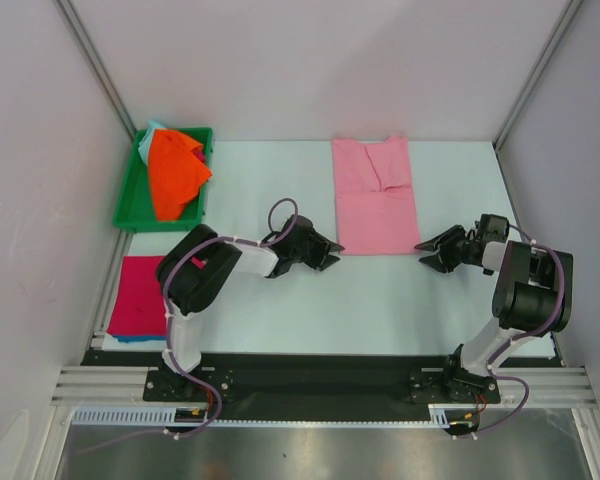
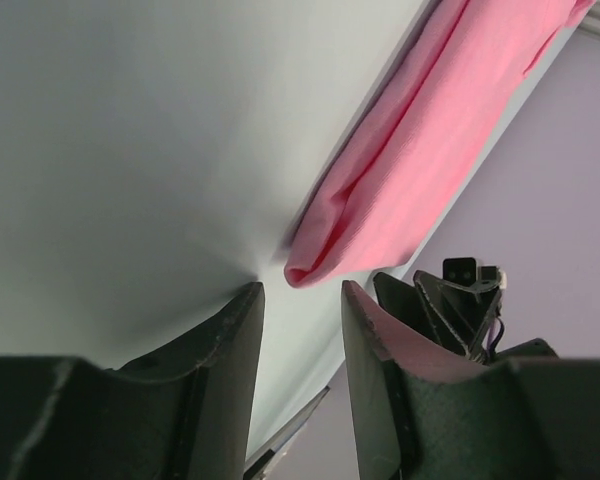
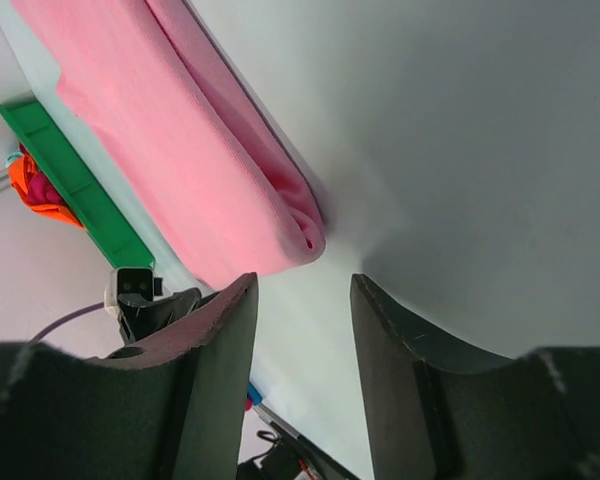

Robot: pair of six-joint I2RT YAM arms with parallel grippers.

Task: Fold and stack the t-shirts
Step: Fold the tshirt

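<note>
A pink t-shirt (image 1: 374, 196), folded lengthwise into a long strip, lies flat at the table's back middle. My left gripper (image 1: 332, 253) is open and empty, low by the strip's near left corner (image 2: 310, 268). My right gripper (image 1: 427, 252) is open and empty, low by the near right corner (image 3: 305, 238). Both point at the shirt's near edge without touching it. A folded magenta shirt (image 1: 138, 296) lies on a blue one at the left edge.
A green bin (image 1: 136, 198) at the back left holds an orange shirt (image 1: 174, 172) and other crumpled clothes. Grey walls and metal frame posts enclose the table on three sides. The arm bases stand on a black rail (image 1: 320, 375) along the near edge.
</note>
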